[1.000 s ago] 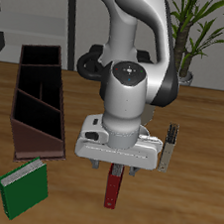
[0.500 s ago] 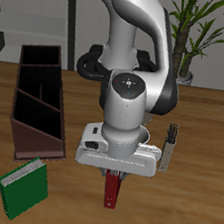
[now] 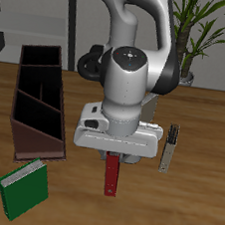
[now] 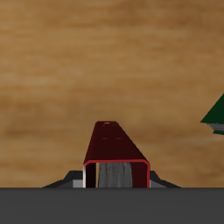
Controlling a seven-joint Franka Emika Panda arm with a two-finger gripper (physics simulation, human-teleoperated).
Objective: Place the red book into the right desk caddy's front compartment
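Observation:
The thin red book (image 3: 112, 177) hangs on edge under my gripper (image 3: 114, 160), whose fingers are shut on its upper end. In the wrist view the red book (image 4: 116, 149) runs away from the gripper (image 4: 116, 173) with wooden table below it. The right desk caddy (image 3: 38, 100), a long dark maroon tray with inner dividers, lies off to one side of the gripper, and its near end is level with the hand. Whether the book's lower end touches the table is unclear.
A green book (image 3: 22, 188) with pale page edges stands upright near the caddy's front end; its corner (image 4: 214, 114) shows in the wrist view. A grey book (image 3: 169, 147) stands upright on the gripper's other side. A potted plant (image 3: 200, 36) stands at the back.
The gripper has risen and shifted slightly toward the caddy, carrying the red book up with it. The other books and the caddy have not moved.

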